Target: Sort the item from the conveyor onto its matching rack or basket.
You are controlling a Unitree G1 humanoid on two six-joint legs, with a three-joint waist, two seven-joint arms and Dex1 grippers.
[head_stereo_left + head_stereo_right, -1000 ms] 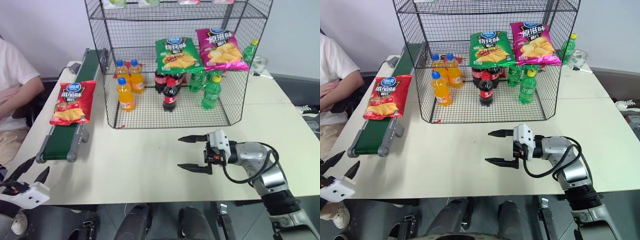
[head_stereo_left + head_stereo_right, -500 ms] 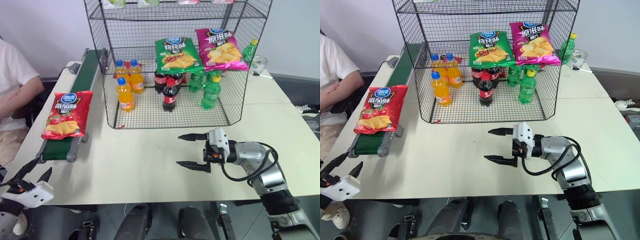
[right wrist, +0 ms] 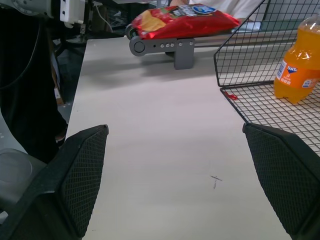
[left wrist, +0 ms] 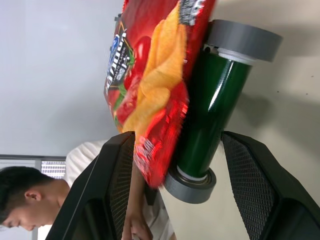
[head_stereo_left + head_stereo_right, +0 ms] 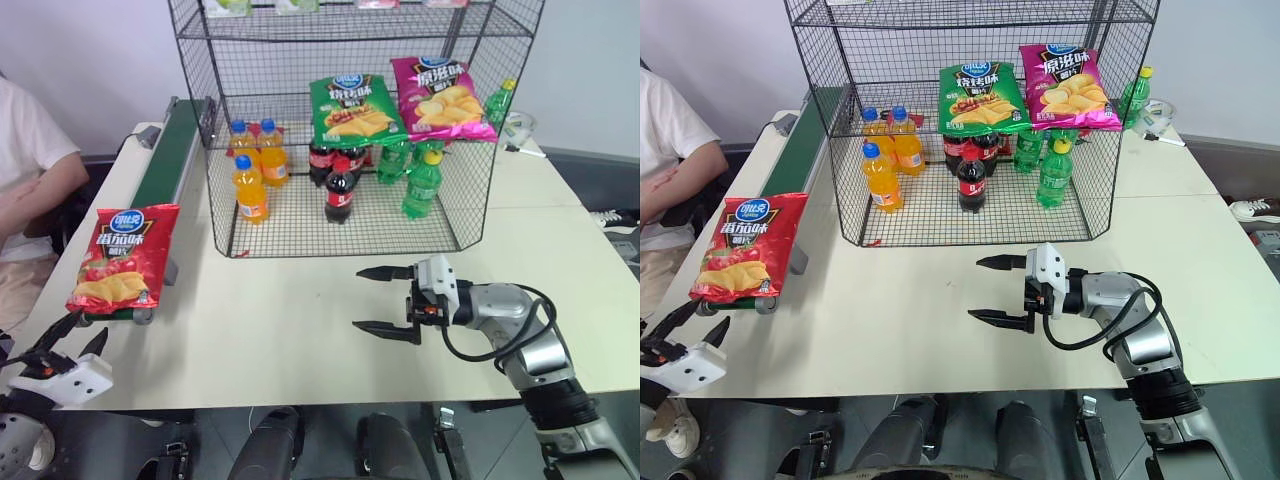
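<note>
Fingers half open, our left gripper [image 5: 72, 335] hangs off the near left corner of the table [image 5: 280, 330], just short of the conveyor's end, holding nothing. In the left wrist view its two black fingers [image 4: 117, 185] frame the end roller of the conveyor [image 4: 212, 115], with the red crisp bag [image 4: 150, 85] drooping over that roller, close to the fingers but not between them.

Our right gripper [image 5: 385, 302] floats over the table in front of the wire rack [image 5: 350, 130], pointing toward our left, jaws standing well apart and empty.

We see the red bag lying at the near end of the dark-green belt, its lower edge hanging past the frame.

On the pale table the black wire rack holds orange soda bottles [image 5: 250, 185], cola bottles [image 5: 339, 190] and green bottles [image 5: 423, 180] on its bottom tier, with a green crisp bag [image 5: 352, 108] and a magenta crisp bag [image 5: 440, 98] above them. A person in a white shirt [image 5: 25, 150] sits at the left beside the conveyor, against a plain light wall.
</note>
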